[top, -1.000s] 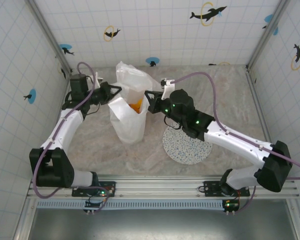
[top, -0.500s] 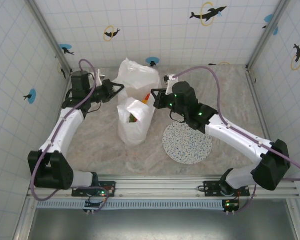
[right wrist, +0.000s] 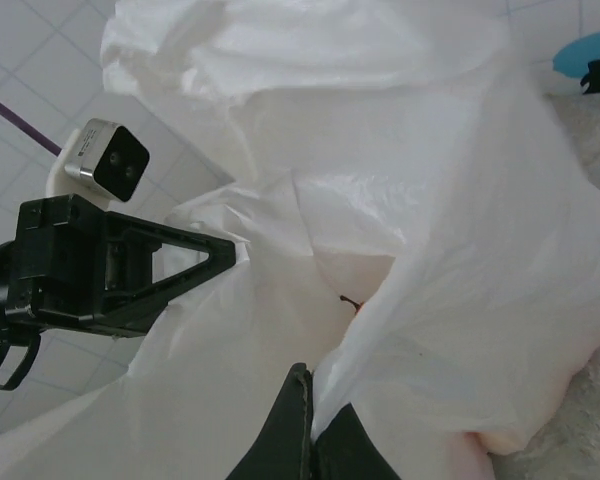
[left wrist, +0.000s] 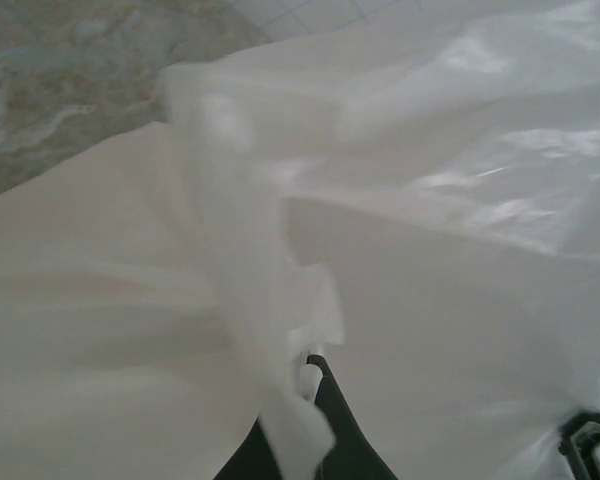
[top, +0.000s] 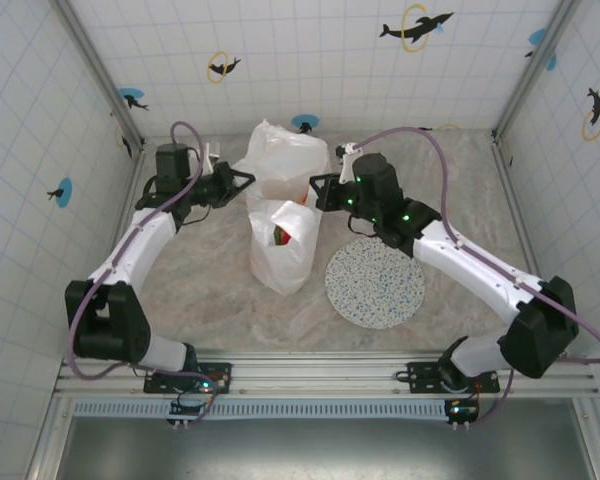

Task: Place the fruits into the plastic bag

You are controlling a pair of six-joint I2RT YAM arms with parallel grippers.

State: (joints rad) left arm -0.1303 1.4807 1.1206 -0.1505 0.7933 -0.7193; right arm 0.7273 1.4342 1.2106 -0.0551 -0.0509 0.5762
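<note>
The large, crinkly, translucent white plastic bag (top: 280, 262) is held upright on the table (top: 200, 290), between its middle and far edge. The left jaws are clamped on one side of its top, the right jaws on the other. Small glossy red and green toy fruits (top: 279, 236) are seen inside.

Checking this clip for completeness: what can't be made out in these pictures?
- Fruits: top view, a red and green glimpse in the mouth of the plastic bag; its film hides how many there are.
- Left tool: left wrist view, bag film drapes its tip, and the bottom edge cuts off the rest.
- Right tool: right wrist view, likewise hidden by pinched film and the bottom edge.
</note>
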